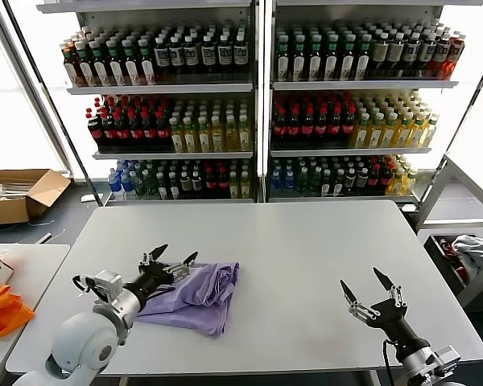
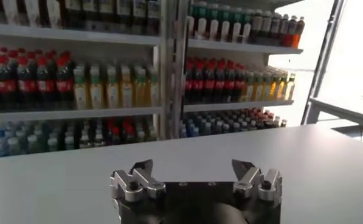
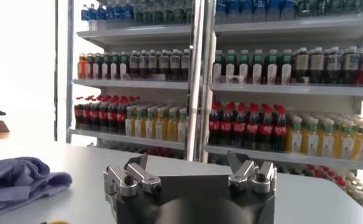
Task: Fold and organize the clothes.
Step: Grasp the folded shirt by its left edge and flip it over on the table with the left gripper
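The lavender T-shirt (image 1: pixel 195 295) lies bunched and partly folded on the white tabletop (image 1: pixel 290 249), toward the robot's left side and near the front edge. The left tool (image 1: pixel 171 259) hovers well above the tabletop at the robot's left with its two fingers spread wide and nothing between them; in the left wrist view the same left tool (image 2: pixel 196 173) shows both fingertips apart over bare tabletop. The right tool (image 1: pixel 365 284) sits well apart from the shirt, above the front right of the tabletop, its fingers also spread and empty; the right wrist view shows the right tool (image 3: pixel 190 170) open, with the crumpled shirt (image 3: pixel 20 179) lying off to one side. Behind the tabletop stand shelves of bottled drinks (image 1: pixel 249 104). An orange bag (image 1: pixel 2 310) rests on a side table at the robot's left, and a cardboard box (image 1: pixel 20 193) sits on the floor beyond it.
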